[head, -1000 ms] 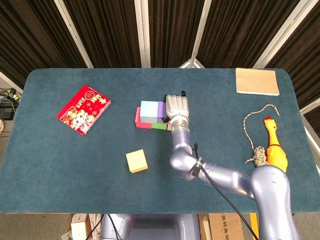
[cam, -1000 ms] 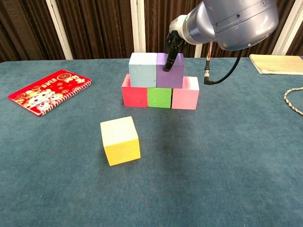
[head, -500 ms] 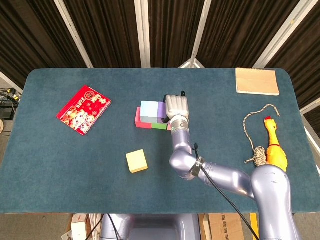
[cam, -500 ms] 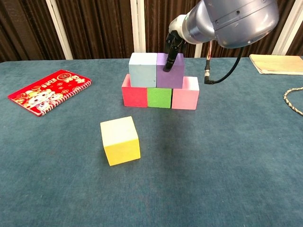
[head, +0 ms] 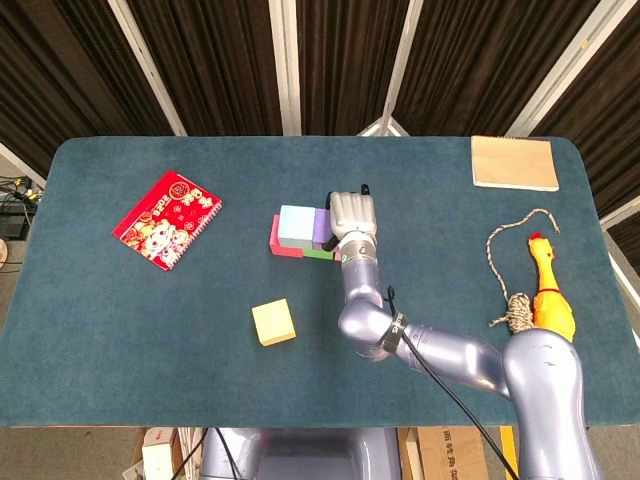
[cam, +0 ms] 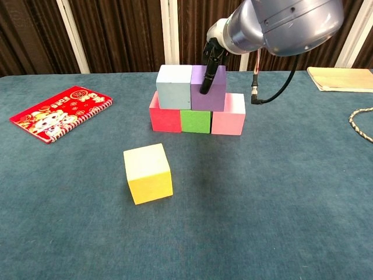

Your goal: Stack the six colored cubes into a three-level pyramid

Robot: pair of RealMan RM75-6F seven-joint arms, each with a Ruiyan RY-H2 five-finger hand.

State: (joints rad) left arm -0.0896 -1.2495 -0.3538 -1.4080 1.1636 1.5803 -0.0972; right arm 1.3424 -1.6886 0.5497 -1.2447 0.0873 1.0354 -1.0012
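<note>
No legible text, even on the red notebook (head: 167, 219).

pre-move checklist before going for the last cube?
1. Base row of red cube, green cube and pink cube side by side: ok.
2. Second level, light blue cube and purple cube seated on the base: ok.
3. Right hand off the stack: not ok, a finger lies against the purple cube's front.
4. Yellow cube free on the table, unobstructed: ok.
5. Top slot clear: not ok, the right hand is over it.
6. Left hand position: cannot tell, out of view.
</note>
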